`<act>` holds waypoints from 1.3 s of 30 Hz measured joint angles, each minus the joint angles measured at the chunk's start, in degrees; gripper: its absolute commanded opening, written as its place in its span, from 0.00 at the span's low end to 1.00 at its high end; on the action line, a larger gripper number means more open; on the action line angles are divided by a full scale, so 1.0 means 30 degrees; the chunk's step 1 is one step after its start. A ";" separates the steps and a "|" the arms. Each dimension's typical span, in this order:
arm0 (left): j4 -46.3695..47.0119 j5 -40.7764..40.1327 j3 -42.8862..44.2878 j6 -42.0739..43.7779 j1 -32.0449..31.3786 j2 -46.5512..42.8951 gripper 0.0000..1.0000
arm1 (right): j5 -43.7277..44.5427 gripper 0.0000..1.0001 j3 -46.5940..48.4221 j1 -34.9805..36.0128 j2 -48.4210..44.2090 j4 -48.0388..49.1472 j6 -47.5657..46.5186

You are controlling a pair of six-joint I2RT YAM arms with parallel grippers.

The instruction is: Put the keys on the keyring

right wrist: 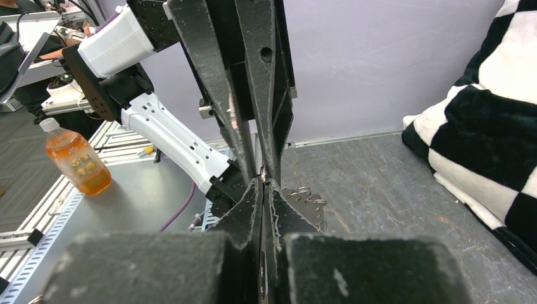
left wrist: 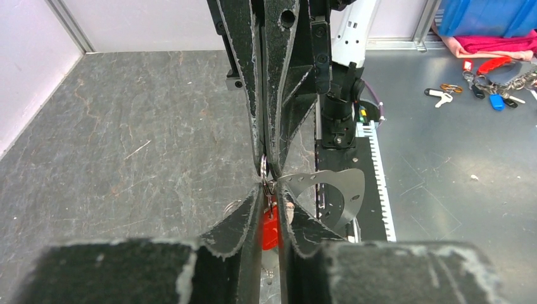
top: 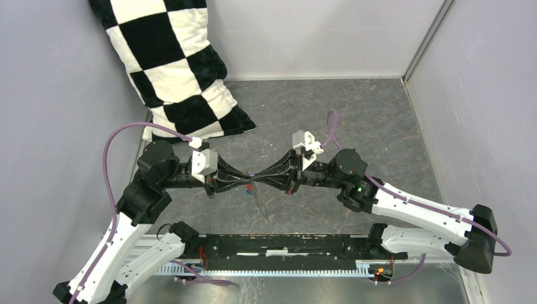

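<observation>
My two grippers meet tip to tip above the middle of the grey table. The right gripper (top: 254,179) (right wrist: 262,183) is shut on the keyring at a small metal ring (left wrist: 263,166). The keyring's grey perforated band (left wrist: 345,190) (right wrist: 305,201) hangs beside and below the tips, a thin loop (top: 261,204) in the top view. The left gripper (top: 247,180) (left wrist: 270,193) stands narrowly open. The red key (left wrist: 270,229) (top: 249,188) shows in its gap, hanging just under the tips; whether the fingers press it I cannot tell. A blue speck (top: 251,175) sits at the meeting point.
A black-and-white checkered pillow (top: 174,69) (right wrist: 487,126) leans in the back left corner. Grey walls close the table on three sides. A black rail (top: 285,247) runs along the near edge. Beyond the table are an orange drink bottle (right wrist: 76,161) and a bunch of other keys (left wrist: 487,88).
</observation>
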 measured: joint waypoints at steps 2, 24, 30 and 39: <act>0.0044 -0.0007 0.0000 -0.0029 0.0000 0.0015 0.04 | -0.0044 0.03 0.0000 0.0000 0.0000 -0.0146 -0.0015; -0.4335 0.0291 0.0175 0.4095 0.0000 0.0663 0.02 | -0.0488 0.52 1.1701 0.0124 0.3198 -1.6138 -0.7264; -0.5297 0.0138 0.0510 0.5472 0.0000 0.1064 0.02 | -0.0401 0.49 1.2356 0.0503 0.4838 -1.9664 -0.8692; -0.5632 -0.0182 0.0546 0.6178 0.0000 0.1231 0.02 | -0.0095 0.38 1.2371 0.0831 0.5676 -2.0669 -0.9063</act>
